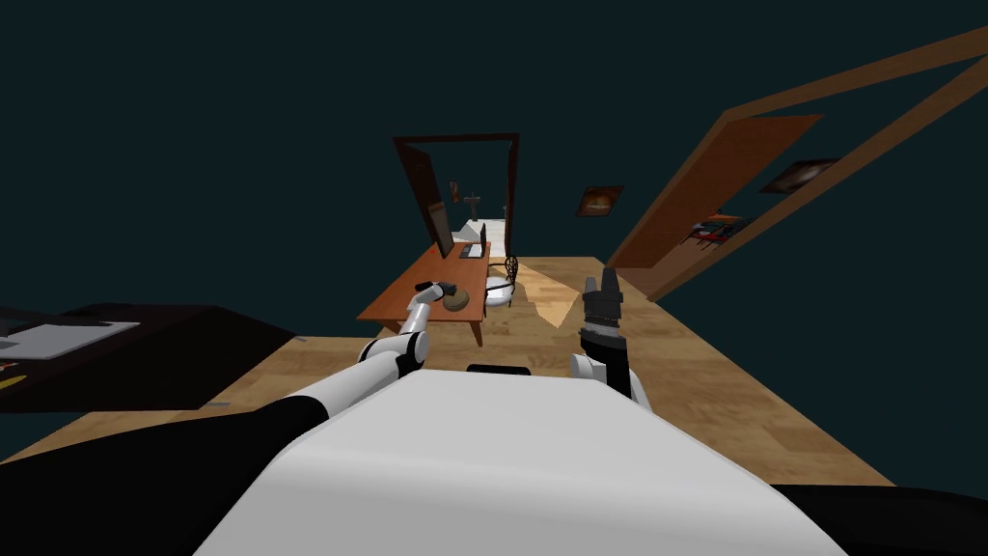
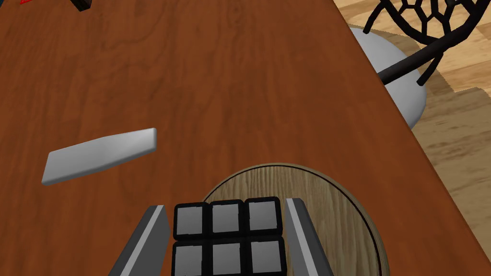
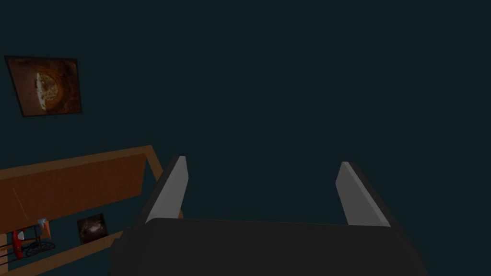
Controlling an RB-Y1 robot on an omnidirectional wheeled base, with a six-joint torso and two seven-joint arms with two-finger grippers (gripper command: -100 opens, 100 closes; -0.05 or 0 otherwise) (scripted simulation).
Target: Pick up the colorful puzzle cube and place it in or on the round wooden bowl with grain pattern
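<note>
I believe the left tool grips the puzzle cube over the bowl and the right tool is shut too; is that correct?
Not quite: the right wrist view shows the right tool open; the left tool does grip the puzzle cube over the bowl.

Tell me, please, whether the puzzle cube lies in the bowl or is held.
Held: the left gripper is shut on the cube, pressing its sides, at the edge of the bowl.
</note>
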